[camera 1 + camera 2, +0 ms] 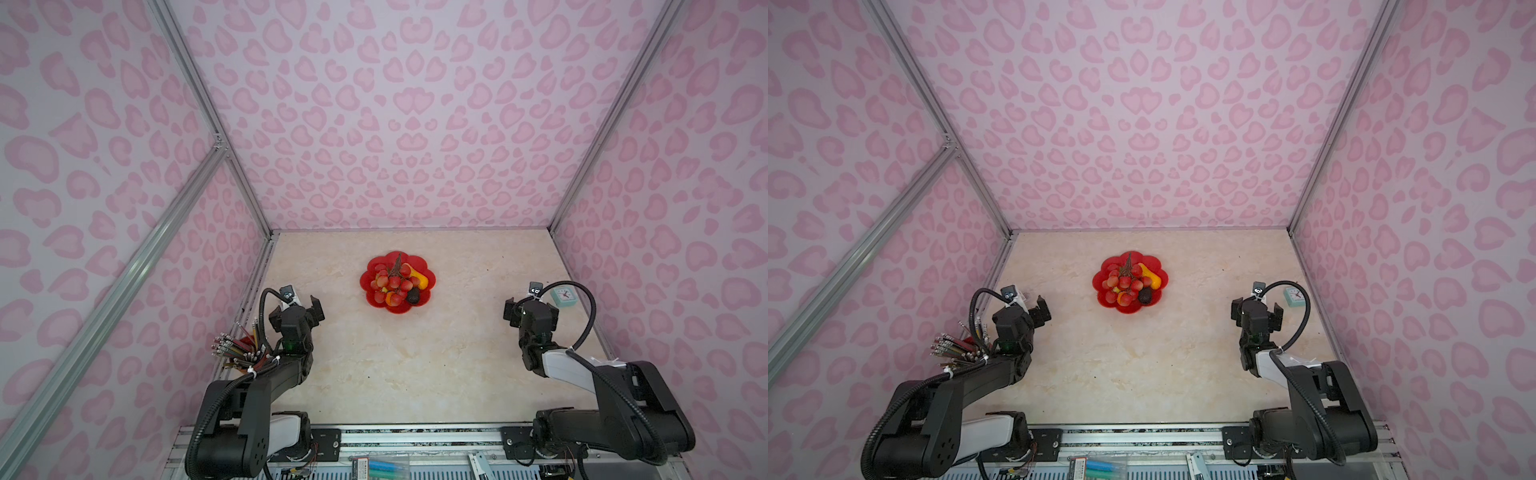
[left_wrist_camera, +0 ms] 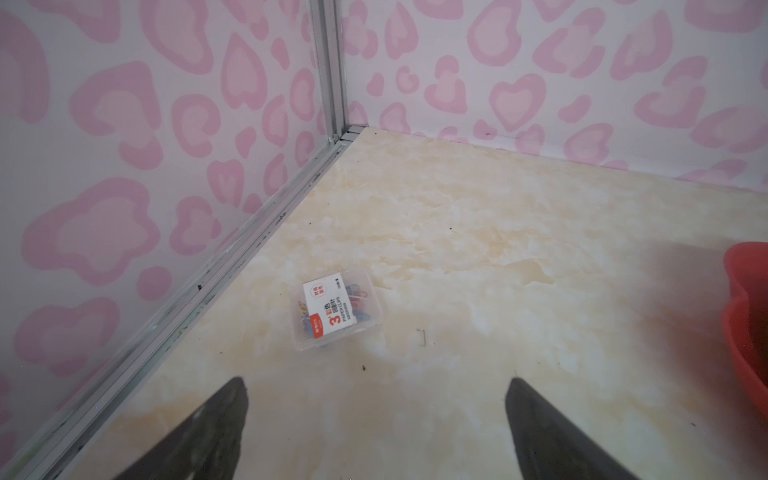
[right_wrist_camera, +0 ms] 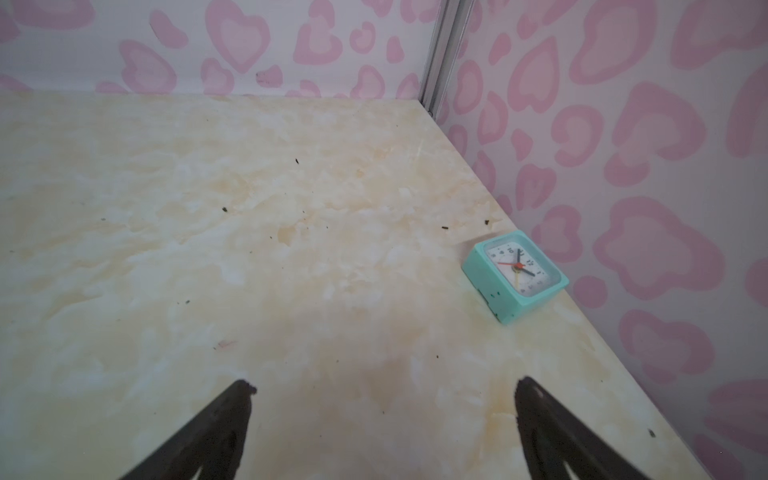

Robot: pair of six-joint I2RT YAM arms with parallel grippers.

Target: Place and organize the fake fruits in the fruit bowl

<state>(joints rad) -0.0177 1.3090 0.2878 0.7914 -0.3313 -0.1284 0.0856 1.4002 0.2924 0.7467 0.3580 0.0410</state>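
Observation:
The red flower-shaped fruit bowl (image 1: 365, 286) (image 1: 1098, 286) sits at mid-table towards the back. It holds a bunch of red lychees (image 1: 392, 282) (image 1: 1125, 283), a yellow-orange mango (image 1: 419, 277) (image 1: 1150, 276), a dark avocado (image 1: 413, 296) (image 1: 1145, 296) and a small orange (image 1: 390, 297). Other fruits are hidden under the lychees. My left gripper (image 1: 303, 303) (image 1: 1030, 305) (image 2: 376, 386) hovers open and empty left of the bowl, whose rim (image 2: 748, 316) shows in the left wrist view. My right gripper (image 1: 532, 305) (image 1: 1257, 307) (image 3: 382, 388) stands open and empty far to the bowl's right.
A clear box of paper clips (image 2: 336, 309) lies ahead of the left gripper near the left wall rail. A teal clock (image 1: 563, 297) (image 3: 515, 274) sits by the right wall. A cup of pencils (image 1: 237, 349) stands beside the left arm. Pink patterned walls enclose three sides.

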